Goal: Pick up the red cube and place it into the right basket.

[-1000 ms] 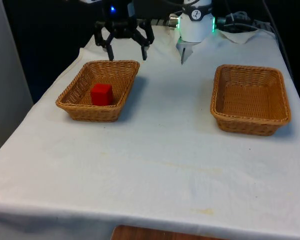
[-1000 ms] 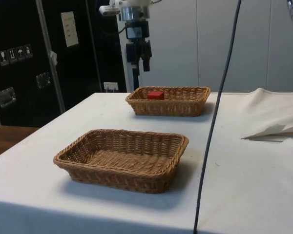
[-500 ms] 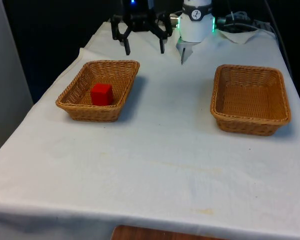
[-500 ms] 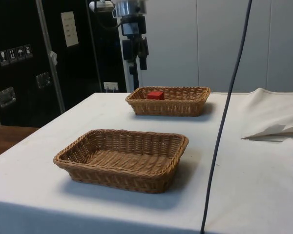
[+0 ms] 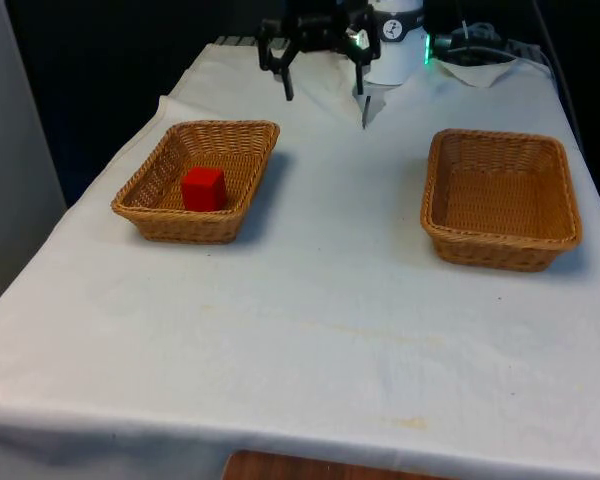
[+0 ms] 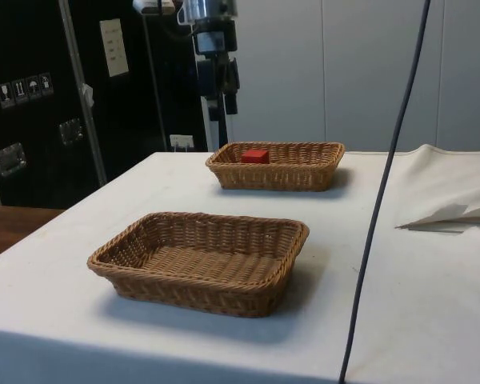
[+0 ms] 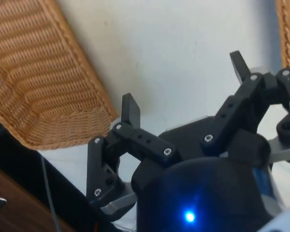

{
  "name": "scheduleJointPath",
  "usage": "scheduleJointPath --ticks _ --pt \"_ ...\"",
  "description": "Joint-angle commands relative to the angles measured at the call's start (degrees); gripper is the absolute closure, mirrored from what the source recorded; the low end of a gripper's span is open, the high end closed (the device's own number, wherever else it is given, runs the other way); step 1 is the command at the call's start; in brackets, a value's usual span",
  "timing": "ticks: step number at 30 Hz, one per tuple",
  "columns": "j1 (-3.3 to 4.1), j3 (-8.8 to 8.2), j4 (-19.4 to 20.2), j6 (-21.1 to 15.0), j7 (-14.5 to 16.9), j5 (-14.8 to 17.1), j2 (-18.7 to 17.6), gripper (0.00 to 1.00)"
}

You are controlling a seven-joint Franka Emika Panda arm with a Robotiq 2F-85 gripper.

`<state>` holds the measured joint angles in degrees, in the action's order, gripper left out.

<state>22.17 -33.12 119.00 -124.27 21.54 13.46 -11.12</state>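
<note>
Below the jaws, the white-clothed worktop (image 5: pixel 310 300) carries two wicker baskets. The empty basket (image 5: pixel 502 198) lies well off to the front view's right of the jaws; the other basket (image 5: pixel 198 180) sits below them toward the front view's left and holds the red cube (image 5: pixel 203 188), a plain, unmarked block. The gripper (image 5: pixel 321 60) hangs high above, jaws spread wide and empty, as the wrist view shows. The side view adds placards (image 6: pixel 116 47) on the dark cabinets, too small to read.
</note>
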Motion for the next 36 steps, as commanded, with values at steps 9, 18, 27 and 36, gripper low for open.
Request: scheduleJointPath --ticks 9,18,27,36 --pt "0.40 2.58 3.09 -1.20 -3.38 -2.98 3.61 0.00" --pt "0.11 3.72 4.81 -0.63 -6.02 -4.13 7.10 0.00" --pt "0.00 3.95 5.67 0.57 -8.77 -4.53 9.91 0.00" --pt "-0.06 4.53 5.67 1.15 -9.74 -4.41 10.89 0.00"
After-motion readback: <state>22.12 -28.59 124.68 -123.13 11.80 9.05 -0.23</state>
